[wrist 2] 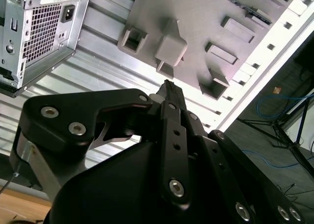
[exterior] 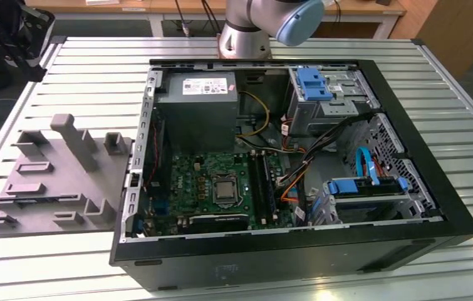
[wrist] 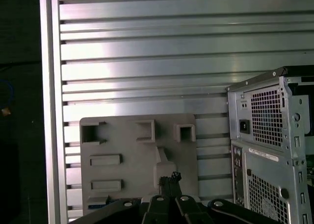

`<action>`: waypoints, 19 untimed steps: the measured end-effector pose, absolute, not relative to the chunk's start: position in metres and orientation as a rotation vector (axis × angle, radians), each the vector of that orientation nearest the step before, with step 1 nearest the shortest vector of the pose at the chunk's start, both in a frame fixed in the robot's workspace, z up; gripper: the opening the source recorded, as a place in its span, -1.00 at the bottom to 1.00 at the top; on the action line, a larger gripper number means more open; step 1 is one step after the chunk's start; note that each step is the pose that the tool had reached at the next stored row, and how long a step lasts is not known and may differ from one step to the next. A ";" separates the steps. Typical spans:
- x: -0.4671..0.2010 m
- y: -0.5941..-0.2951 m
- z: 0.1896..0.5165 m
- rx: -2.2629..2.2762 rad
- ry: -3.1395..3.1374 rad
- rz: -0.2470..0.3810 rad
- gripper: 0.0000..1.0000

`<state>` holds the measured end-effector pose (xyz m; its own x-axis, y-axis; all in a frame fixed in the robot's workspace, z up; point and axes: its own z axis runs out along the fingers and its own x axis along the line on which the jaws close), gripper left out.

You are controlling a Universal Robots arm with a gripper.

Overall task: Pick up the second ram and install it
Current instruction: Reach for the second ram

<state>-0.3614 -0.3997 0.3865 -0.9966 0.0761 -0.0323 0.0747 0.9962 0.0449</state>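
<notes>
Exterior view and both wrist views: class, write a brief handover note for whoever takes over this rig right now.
End effector: shut, empty, above the grey fixture and apart from it.
Second ram: seemingly the dark blue strip at the fixture's edge, ungripped.
Open computer case: its motherboard carries a dark stick in the slots beside the socket.
Done: nothing visible for this ram. Left: pick-up and installation.

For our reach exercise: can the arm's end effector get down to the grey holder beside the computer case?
Probably yes. The end effector hangs over the grey holder with nothing between them, and the computer case stands off to one side.
</notes>
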 end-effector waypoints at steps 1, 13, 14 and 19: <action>-0.361 -0.400 0.387 0.117 3.105 0.068 -0.79; -0.370 -0.413 0.384 0.117 3.105 0.068 -0.79; -0.370 -0.415 0.383 0.117 3.105 0.068 -0.79; -0.373 -0.423 0.380 0.117 3.105 0.068 -0.79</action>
